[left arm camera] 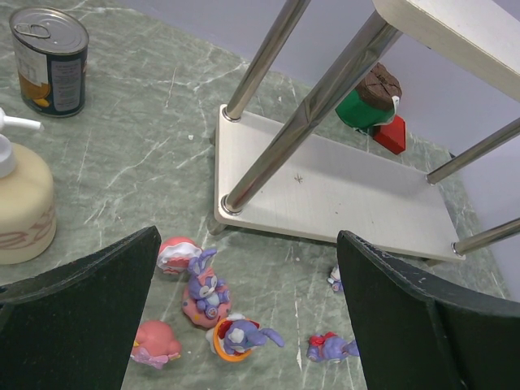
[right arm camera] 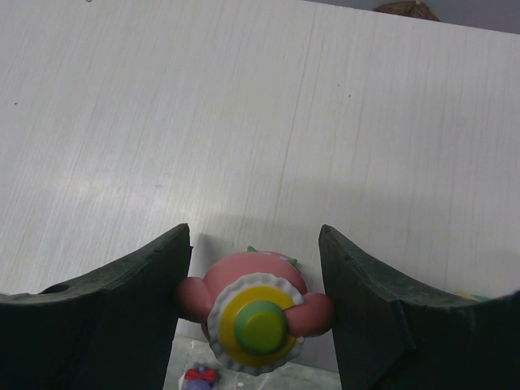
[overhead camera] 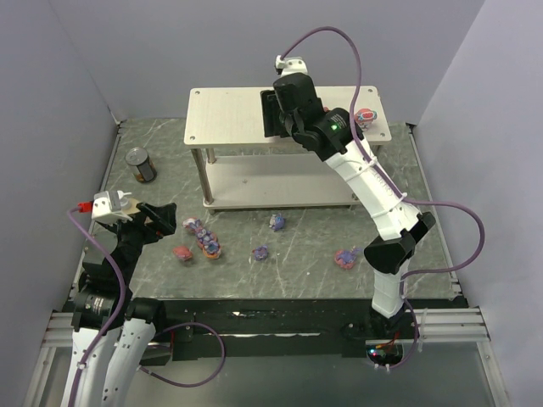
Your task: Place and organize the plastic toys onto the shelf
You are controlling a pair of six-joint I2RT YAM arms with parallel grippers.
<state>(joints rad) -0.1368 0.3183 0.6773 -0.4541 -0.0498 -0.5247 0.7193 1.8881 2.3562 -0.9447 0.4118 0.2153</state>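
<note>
The shelf (overhead camera: 229, 114) stands at the back of the table (overhead camera: 297, 267); the right gripper (right arm camera: 254, 244) reaches over its top board (right arm camera: 244, 122), fingers pinching a pink toy (right arm camera: 256, 305) at the near edge, presumably to set it down. The left gripper (left arm camera: 249, 236) hangs wide open and empty above the loose toys (left arm camera: 207, 296) on the table, likely choosing one

Green marbled table (overhead camera: 297, 275) bearing a two-board shelf (overhead camera: 229, 110). On the table just ahead of the wide-open left claw (left arm camera: 248, 240), a cluster of pink and purple toys (left arm camera: 207, 301); to its left a pump bottle (left arm camera: 20, 203), farther ahead a tin can (left arm camera: 50, 61). On the table behind the lower board (left arm camera: 341, 191), far ahead-right, a green-and-brown piece (left arm camera: 374, 106). At the top board (right arm camera: 244, 122) edge, a pink toy (right arm camera: 244, 280) pinched between the right claw's (right arm camera: 253, 236) fingers; a second toy (overhead camera: 366, 116) well apart from that claw.
</note>
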